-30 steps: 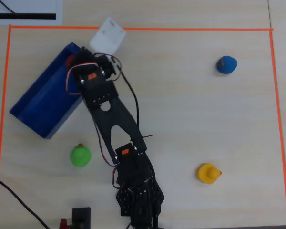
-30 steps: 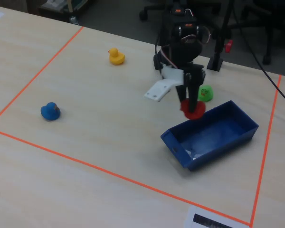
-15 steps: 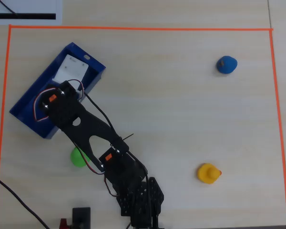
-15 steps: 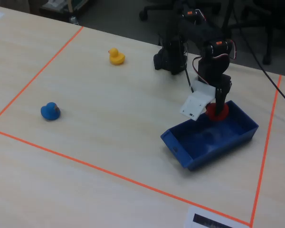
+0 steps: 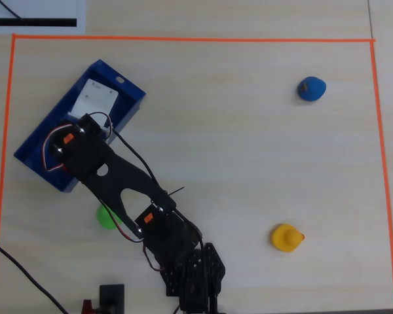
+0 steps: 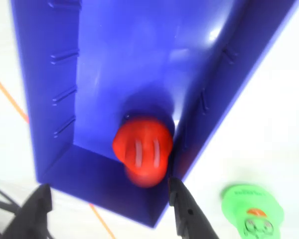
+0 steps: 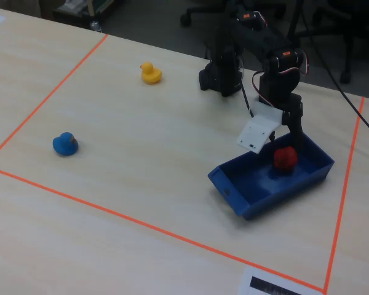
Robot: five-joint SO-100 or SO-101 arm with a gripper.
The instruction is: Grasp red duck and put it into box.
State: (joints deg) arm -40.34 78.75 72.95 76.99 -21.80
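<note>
The red duck (image 6: 142, 152) is inside the dark-blue box (image 6: 45, 99), near one short end and blurred in the wrist view. In the fixed view the red duck (image 7: 285, 157) sits low in the box (image 7: 258, 203), just below my fingers. My gripper (image 6: 109, 185) is open, with its jaws spread wide and apart from the duck. It hangs over the box's far end in the fixed view (image 7: 281, 145). In the overhead view my arm (image 5: 85, 147) covers the duck and part of the box (image 5: 128, 88).
A green duck (image 5: 106, 216) lies on the table just outside the box, and shows in the wrist view (image 6: 249, 211). A yellow duck (image 5: 287, 237) and a blue duck (image 5: 311, 88) stand far off to the right. Orange tape (image 5: 183, 39) frames the work area.
</note>
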